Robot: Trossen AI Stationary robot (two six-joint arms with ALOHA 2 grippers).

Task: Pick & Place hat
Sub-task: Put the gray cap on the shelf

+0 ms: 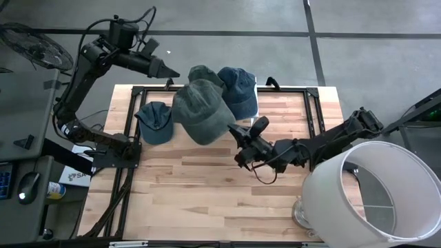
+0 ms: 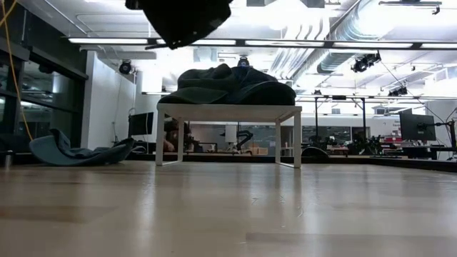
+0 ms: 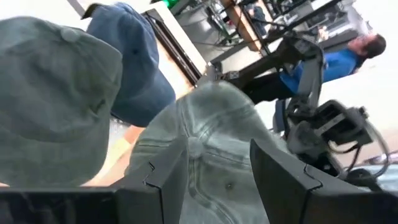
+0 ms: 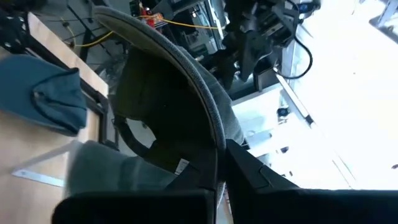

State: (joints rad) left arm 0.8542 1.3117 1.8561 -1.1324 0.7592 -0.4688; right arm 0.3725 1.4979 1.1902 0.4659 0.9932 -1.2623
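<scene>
Nearest, the front half of the wooden table (image 1: 207, 200) lies bare, so there is free room for moving there; only the white lamp shade (image 1: 375, 189) crowds the front-right corner. The right gripper (image 1: 233, 128) sits mid-table, its fingers together and clamped on the brim of the big grey-green hat (image 1: 201, 110); in the right wrist view the brim edge (image 4: 186, 68) runs right between the dark fingers. This hat is lifted up, over the back-centre part of the table. Just beside it, on its left, a small blue hat (image 1: 156, 121) lies flat near the left edge of the black frame (image 1: 313, 110). Behind, two more hats lie on a low white stand at the table's back edge: a dark green hat (image 1: 204, 73) and a blue denim hat (image 1: 238, 91), touching each other. The left gripper (image 1: 173, 73) hovers at the back edge, close to the dark green one, fingers apart w/ nothing between them. Little free space is left btw. the hats at the back.

Farther, in the left wrist view a person in a blue shirt (image 3: 323, 59) stands in the room, and the floor around is grey concrete.
</scene>
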